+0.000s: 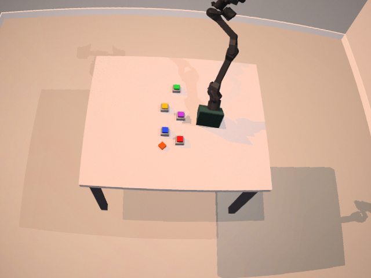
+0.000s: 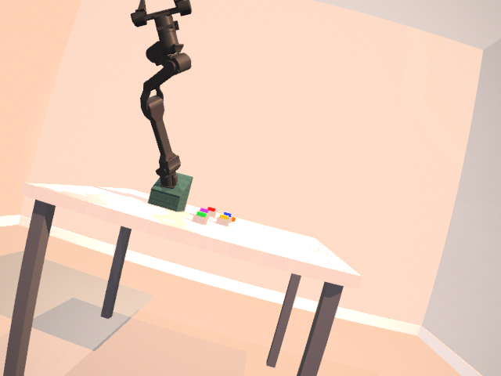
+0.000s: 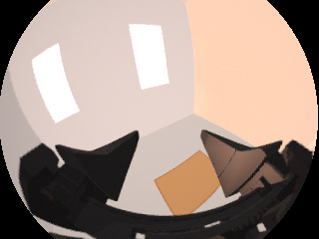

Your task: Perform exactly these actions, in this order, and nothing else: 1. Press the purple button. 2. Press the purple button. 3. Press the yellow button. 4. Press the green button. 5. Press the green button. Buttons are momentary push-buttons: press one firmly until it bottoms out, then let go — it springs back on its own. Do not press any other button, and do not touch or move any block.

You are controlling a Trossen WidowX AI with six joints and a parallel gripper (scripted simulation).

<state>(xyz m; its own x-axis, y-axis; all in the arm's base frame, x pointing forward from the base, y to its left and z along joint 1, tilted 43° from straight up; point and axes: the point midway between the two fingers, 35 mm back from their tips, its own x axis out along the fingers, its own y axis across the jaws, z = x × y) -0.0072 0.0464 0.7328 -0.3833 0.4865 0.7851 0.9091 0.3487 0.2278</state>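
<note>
Judging by the exterior view, the end effector (image 2: pixel 160 5) is parked way up high, spread wide with nothing held, so the purple button (image 1: pixel 180 114) on the counter (image 1: pixel 126 167) is reached far straight down, just beside the base.

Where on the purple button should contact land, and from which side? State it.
Don't grip it. Push the purple button's flat top cap, coming straight down from above: it sits low on a grey base, the yellow button close beside it. The pincer stands open, raised high above the table; closing it first would likely give one tip.
</note>
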